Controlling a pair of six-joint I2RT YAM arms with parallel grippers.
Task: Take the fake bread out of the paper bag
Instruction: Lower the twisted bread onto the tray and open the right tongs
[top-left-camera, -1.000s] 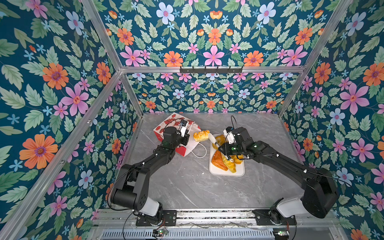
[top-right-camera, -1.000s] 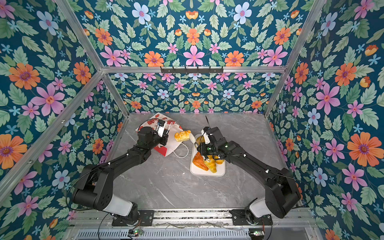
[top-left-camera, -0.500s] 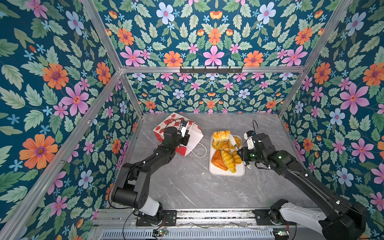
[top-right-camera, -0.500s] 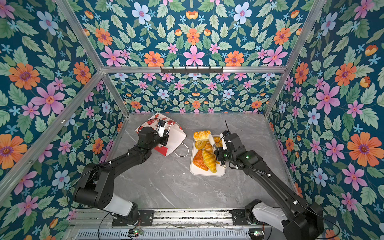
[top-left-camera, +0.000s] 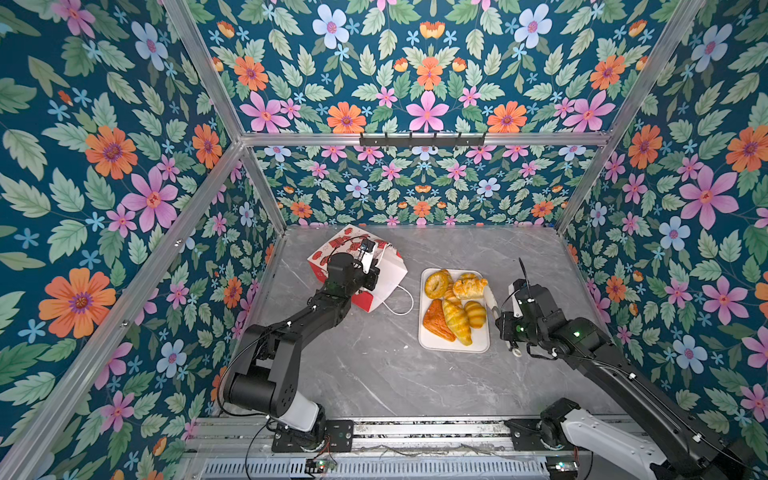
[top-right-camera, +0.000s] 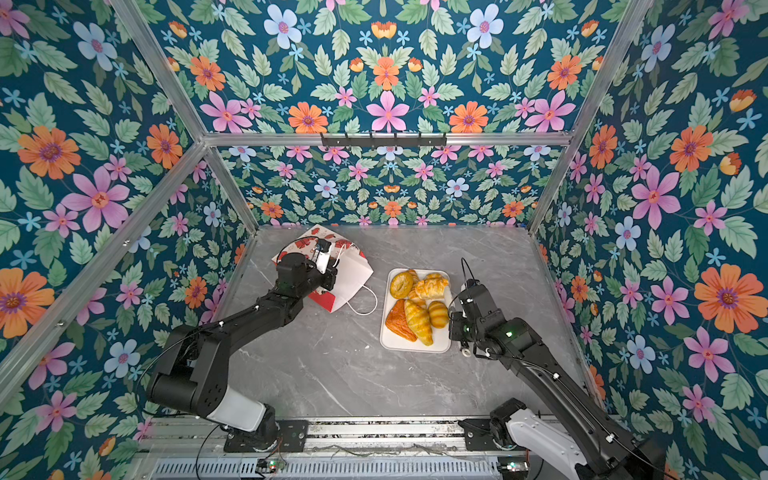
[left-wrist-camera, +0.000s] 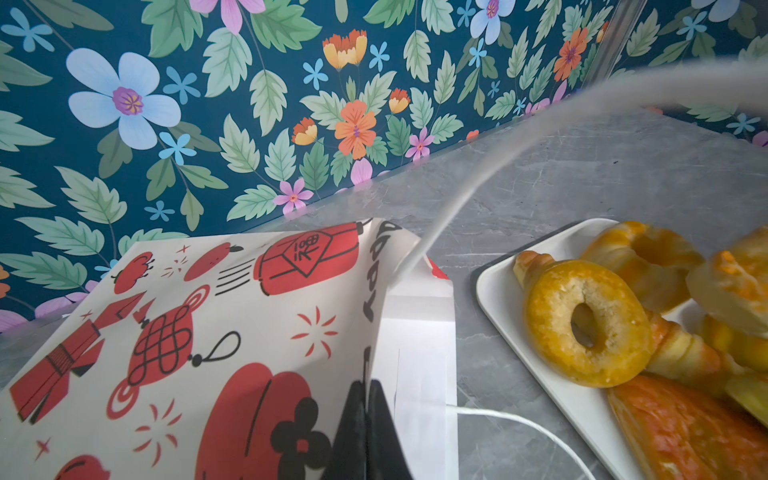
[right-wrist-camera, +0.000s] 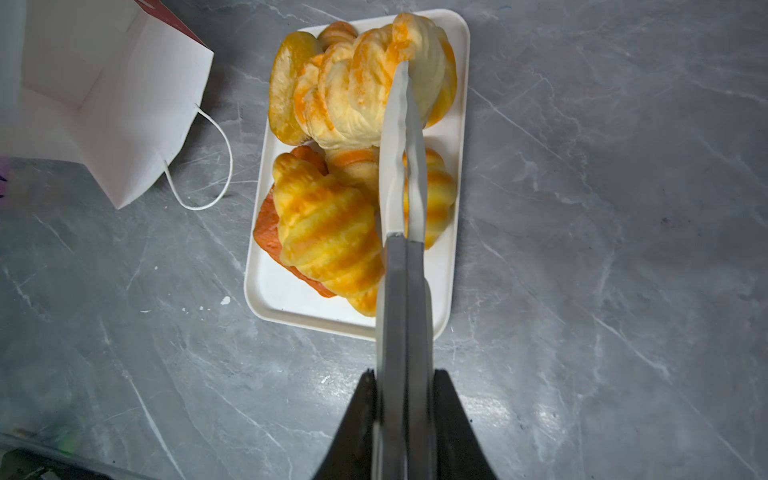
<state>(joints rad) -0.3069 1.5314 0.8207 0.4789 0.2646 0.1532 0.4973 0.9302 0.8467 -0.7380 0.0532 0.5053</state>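
Note:
The paper bag (top-left-camera: 392, 272) (top-right-camera: 355, 274) lies on its side at the back left, white with red prints, its open mouth (right-wrist-camera: 104, 104) facing the tray. My left gripper (left-wrist-camera: 368, 390) (top-left-camera: 371, 279) is shut on the upper edge of that mouth (left-wrist-camera: 382, 324). My right gripper (right-wrist-camera: 402, 374) (top-left-camera: 498, 318) is shut on grey tongs (right-wrist-camera: 401, 270). The tongs' white tips pinch a pale golden piece of fake bread (right-wrist-camera: 365, 91) (top-left-camera: 469, 286) (top-right-camera: 432, 286) over the tray's far end. A ring (top-left-camera: 436, 284) (left-wrist-camera: 586, 320), a croissant (top-left-camera: 457, 322), a triangular puff (top-left-camera: 434, 320) and a bun (top-left-camera: 475, 313) lie on the tray.
The flat white tray (top-left-camera: 440, 347) (top-right-camera: 397, 343) (right-wrist-camera: 291, 303) sits mid-table between the two arms. A thin white cord handle (top-left-camera: 399, 305) (right-wrist-camera: 208, 174) loops out of the bag onto the grey marble tabletop (top-left-camera: 374, 374). Floral walls close in the left, back and right.
My right arm has carried the tongs and the pale piece of bread from the bag's mouth rightward to over the tray. The left gripper and the bag have stayed put.

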